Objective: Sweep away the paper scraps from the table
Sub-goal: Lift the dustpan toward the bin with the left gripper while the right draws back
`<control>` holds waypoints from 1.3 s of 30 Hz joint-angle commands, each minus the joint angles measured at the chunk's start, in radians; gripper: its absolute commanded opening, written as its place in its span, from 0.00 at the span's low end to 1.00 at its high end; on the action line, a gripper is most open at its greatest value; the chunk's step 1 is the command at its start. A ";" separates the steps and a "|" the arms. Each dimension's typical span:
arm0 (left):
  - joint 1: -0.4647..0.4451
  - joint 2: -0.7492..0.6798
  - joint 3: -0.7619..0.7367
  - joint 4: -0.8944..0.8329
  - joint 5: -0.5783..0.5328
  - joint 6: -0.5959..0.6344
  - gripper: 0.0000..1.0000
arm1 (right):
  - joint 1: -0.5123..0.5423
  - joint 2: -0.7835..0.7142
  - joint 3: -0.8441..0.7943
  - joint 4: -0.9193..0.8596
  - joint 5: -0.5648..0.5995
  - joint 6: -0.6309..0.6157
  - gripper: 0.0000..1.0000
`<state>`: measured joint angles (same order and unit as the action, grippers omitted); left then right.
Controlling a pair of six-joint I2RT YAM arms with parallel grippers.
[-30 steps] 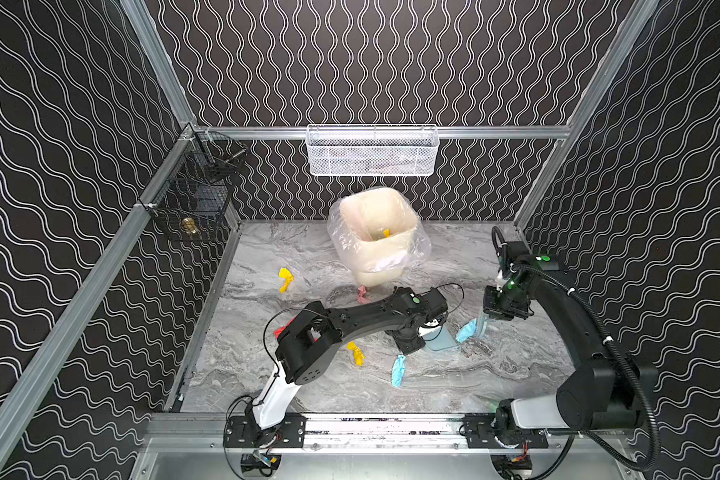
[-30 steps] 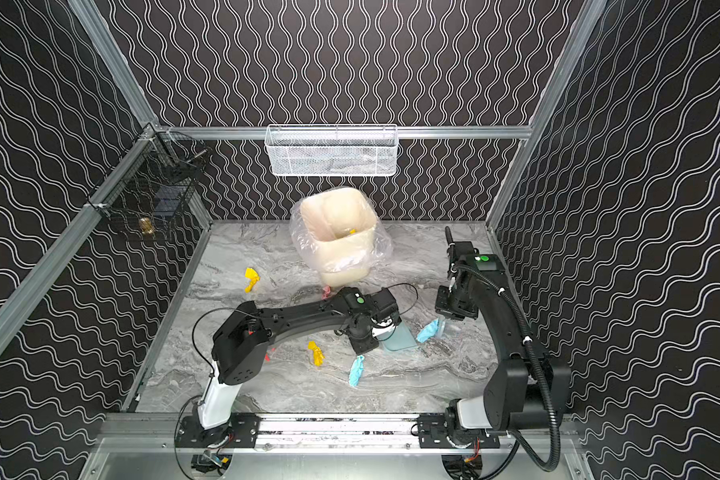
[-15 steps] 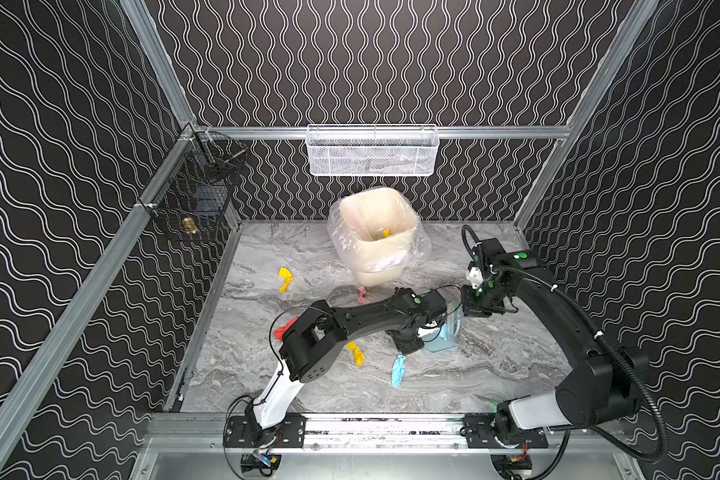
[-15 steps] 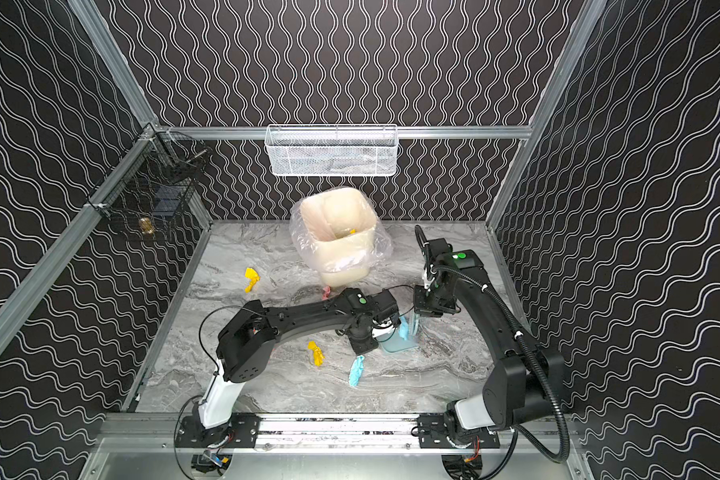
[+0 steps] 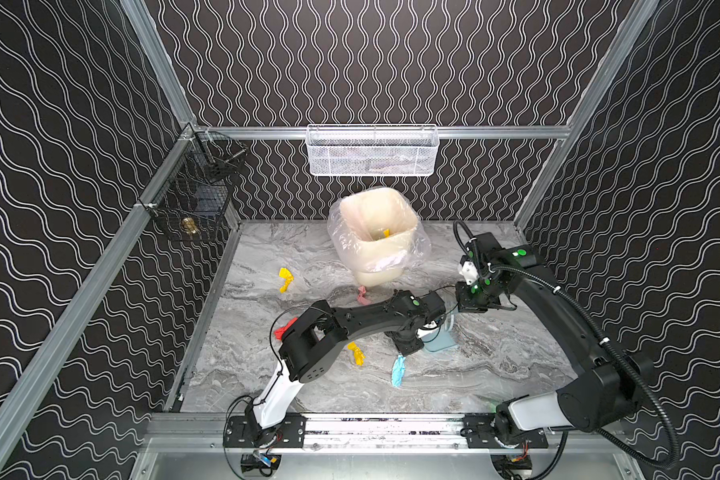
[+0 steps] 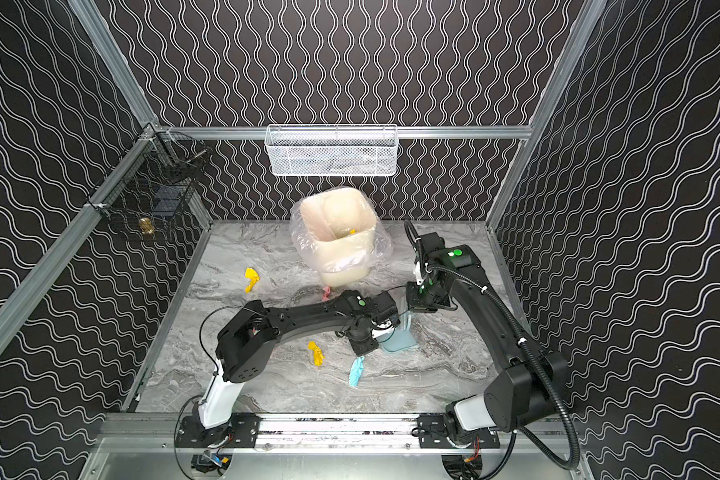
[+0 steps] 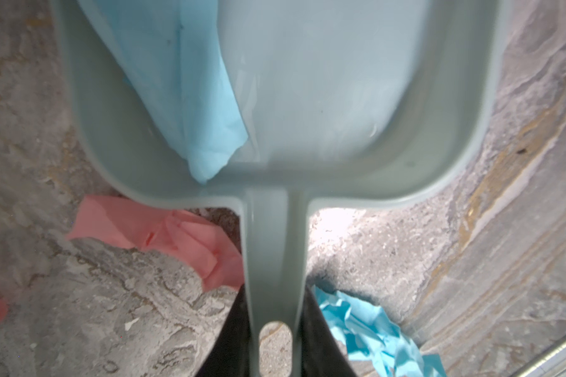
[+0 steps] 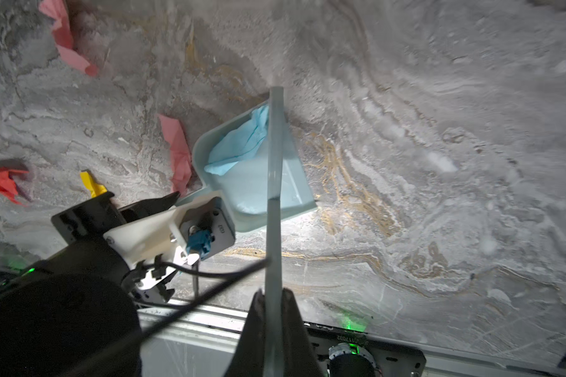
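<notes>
My left gripper (image 7: 275, 326) is shut on the handle of the pale blue dustpan (image 7: 324, 81), which rests on the marble table (image 5: 495, 365) at its middle (image 5: 441, 343). A light blue paper scrap (image 7: 190, 81) lies inside the pan. My right gripper (image 8: 272, 313) is shut on the pale blue brush (image 8: 274, 163), held over the pan's mouth. Loose paper scraps lie on the table: a pink one (image 7: 164, 235) and a blue one (image 7: 370, 329) by the handle, yellow (image 5: 356, 353), red (image 5: 285, 328), another yellow (image 5: 285, 279) and pink (image 5: 362, 294) farther off.
A cream waste bin (image 5: 377, 232) lined with clear plastic stands at the back middle, a yellow scrap inside it. A white mesh basket (image 5: 371, 149) hangs on the back wall and a black wire basket (image 5: 200, 195) on the left rail.
My right gripper has moved left with the brush to the dustpan. The light blue scrap that lay to the pan's right is now inside it. The left arm has barely moved.
</notes>
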<state>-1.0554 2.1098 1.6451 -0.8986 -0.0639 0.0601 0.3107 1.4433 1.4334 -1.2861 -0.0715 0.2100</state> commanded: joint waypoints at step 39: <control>0.194 -0.625 0.307 -0.603 -0.278 -0.243 0.00 | -0.278 -0.127 0.039 0.113 -0.146 -0.001 0.00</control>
<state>-0.9161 1.4933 1.9205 -1.4277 -0.3550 -0.1829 0.0322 1.3186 1.4643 -1.1900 -0.2008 0.2237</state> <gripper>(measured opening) 0.223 0.089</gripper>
